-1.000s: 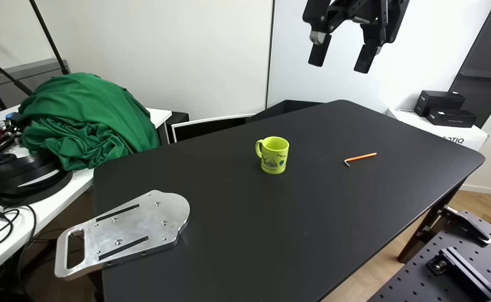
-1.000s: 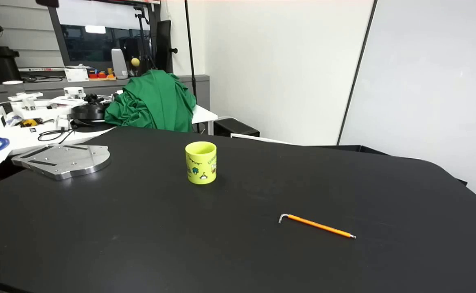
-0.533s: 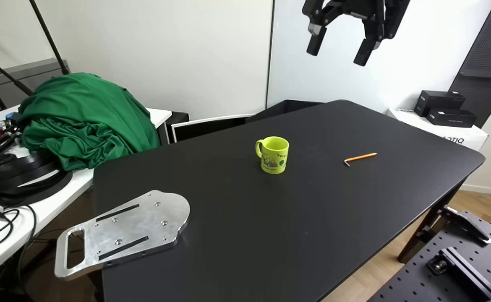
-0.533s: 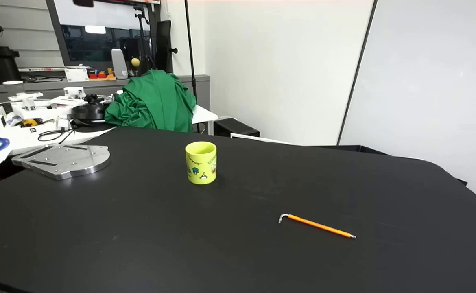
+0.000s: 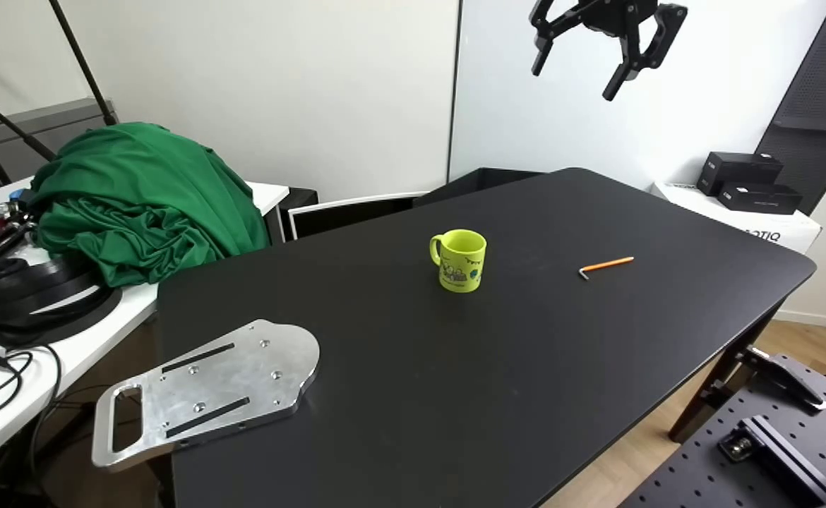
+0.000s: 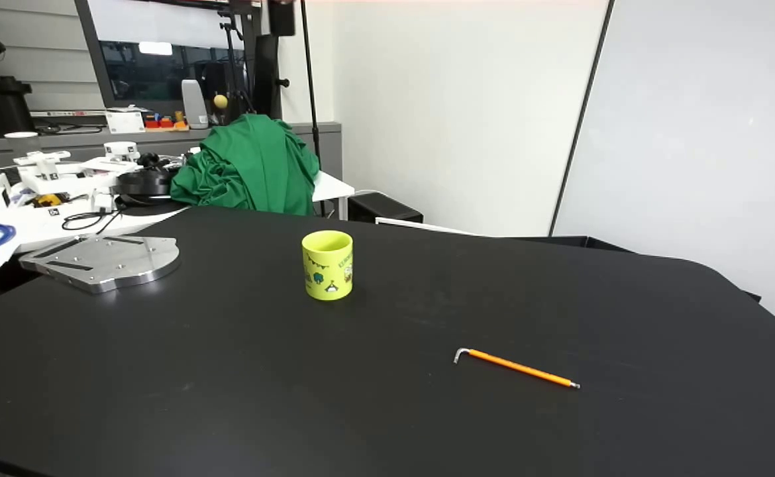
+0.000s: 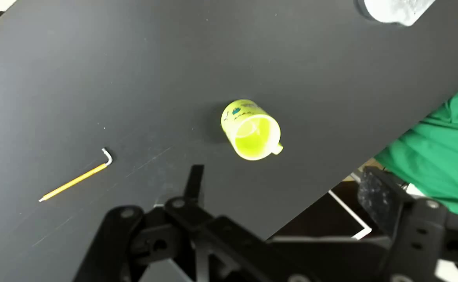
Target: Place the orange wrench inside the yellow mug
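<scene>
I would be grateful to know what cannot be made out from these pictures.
Handle of the yellow mug: hidden behind its body in an exterior view.
Any marking on the orange wrench: too small in every view.
Metal plate: cut off by the top edge in the wrist view.
Hand: upper part cut off by the top edge in an exterior view.
Anything under the green cloth: hidden by it in both exterior views.

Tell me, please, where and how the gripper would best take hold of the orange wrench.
Probably mid-shaft on the orange wrench, coming from straight above with the fingers closing across its length. It lies flat on the table, its orange shaft slim and straight; the bent silver end would likely hold less well.
</scene>
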Controlling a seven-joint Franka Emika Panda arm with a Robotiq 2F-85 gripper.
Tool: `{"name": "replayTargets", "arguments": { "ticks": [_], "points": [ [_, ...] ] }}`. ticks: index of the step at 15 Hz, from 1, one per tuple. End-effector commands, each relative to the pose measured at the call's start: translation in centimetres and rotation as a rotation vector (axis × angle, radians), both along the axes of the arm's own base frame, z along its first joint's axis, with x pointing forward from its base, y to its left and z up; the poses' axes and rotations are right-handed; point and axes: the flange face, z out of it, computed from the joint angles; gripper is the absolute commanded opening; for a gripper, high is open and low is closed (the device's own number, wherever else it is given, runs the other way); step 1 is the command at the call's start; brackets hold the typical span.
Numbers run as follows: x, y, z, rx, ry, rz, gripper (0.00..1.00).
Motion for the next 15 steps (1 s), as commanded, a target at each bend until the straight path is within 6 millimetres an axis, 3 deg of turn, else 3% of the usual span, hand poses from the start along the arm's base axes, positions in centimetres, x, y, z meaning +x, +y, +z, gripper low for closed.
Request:
{"name": "replayTargets", "arguments": {
  "ticks": [1,9,12,15],
  "points": [
    [3.5,-5.8,-0.5,0.009,0.01,-0.197,1.0],
    [8.2,-18.5,-3.4,0.025,-0.026,-0.593,1.0],
    [9.3,-21.4,-5.3,0.043,-0.048,-0.736,1.0],
    [9.9,-23.2,-8.6,0.056,-0.034,-0.879,1.0]
  ]
}}
